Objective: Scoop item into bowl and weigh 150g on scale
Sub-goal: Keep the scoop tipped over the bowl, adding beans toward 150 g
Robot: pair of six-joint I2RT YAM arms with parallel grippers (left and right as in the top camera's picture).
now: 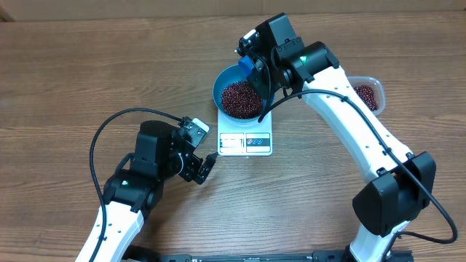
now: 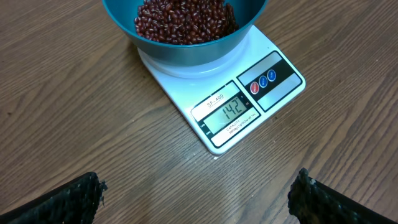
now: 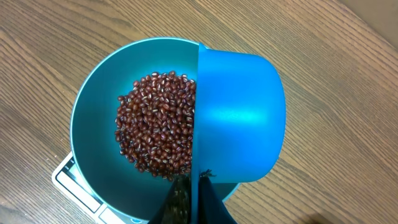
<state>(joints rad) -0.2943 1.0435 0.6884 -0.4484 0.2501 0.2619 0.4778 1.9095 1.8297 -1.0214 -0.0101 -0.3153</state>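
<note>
Blue scoop [image 3: 239, 118], mouth toward beans [image 3: 155, 127], over bowl [image 3: 93, 124] on scale [image 2: 249, 106].

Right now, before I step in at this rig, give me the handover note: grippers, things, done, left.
Left gripper: open, empty, facing the display of the small flat white square scale.
Right gripper: shut on the small blue handled scoop, tipped over the round bright blue bowl.
The bowl sits on the scale and holds a heap of small dark red beans; the display reads 142.
The clear plastic tub, with beans in it, is behind the right arm.
Done: most beans scooped in.
Left: add a few more to reach 150.
</note>
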